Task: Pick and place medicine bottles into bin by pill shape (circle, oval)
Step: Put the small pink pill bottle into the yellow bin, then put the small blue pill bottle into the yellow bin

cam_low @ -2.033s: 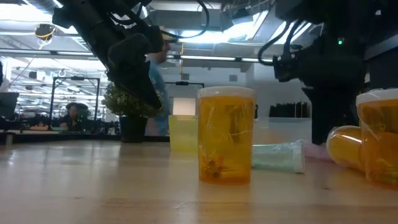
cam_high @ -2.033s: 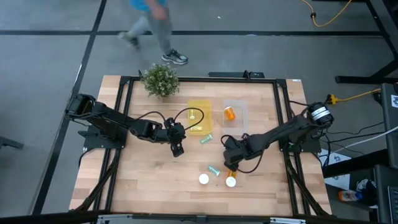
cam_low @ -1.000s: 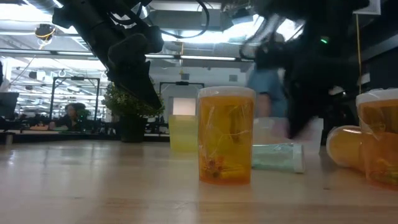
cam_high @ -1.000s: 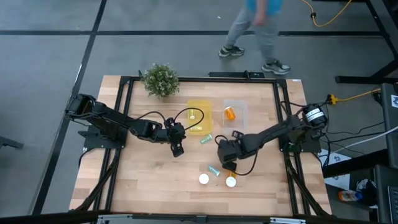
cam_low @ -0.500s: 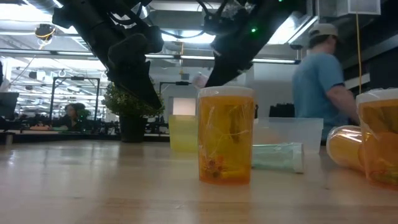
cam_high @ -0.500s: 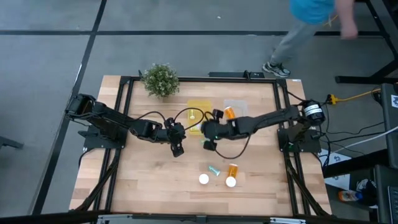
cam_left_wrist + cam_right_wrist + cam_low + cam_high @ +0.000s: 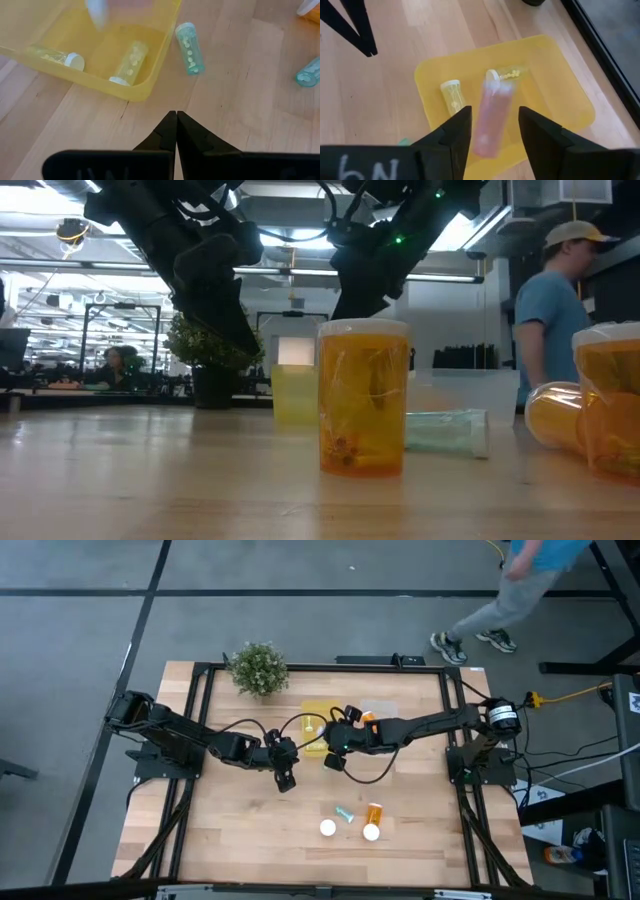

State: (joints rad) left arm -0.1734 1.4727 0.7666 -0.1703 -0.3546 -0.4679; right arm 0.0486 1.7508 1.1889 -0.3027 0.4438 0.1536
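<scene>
My right gripper (image 7: 492,132) is open above the yellow bin (image 7: 318,716). A pink vial (image 7: 492,117) shows blurred between its fingers with a gap on each side, over the bin floor. Two yellowish vials (image 7: 452,95) (image 7: 509,75) lie in the bin. My left gripper (image 7: 176,122) is shut and empty, above the table near the bin's near side (image 7: 285,780). A teal vial (image 7: 188,48) lies on its side beside the bin. A second teal vial (image 7: 345,812) and orange bottles (image 7: 375,812) are near the table's front.
A clear bin (image 7: 382,708) holding an orange bottle (image 7: 370,721) stands right of the yellow bin. A potted plant (image 7: 258,670) is at the far left. Two upright orange bottles (image 7: 363,395) (image 7: 610,400) stand near the front. A person (image 7: 520,580) walks beyond the far edge.
My right gripper has gone from beside the orange bottles near the table's front toward the far edge and the left, and now stands over the yellow bin. The lying orange bottle it covered now shows. The person behind the table has walked to the right.
</scene>
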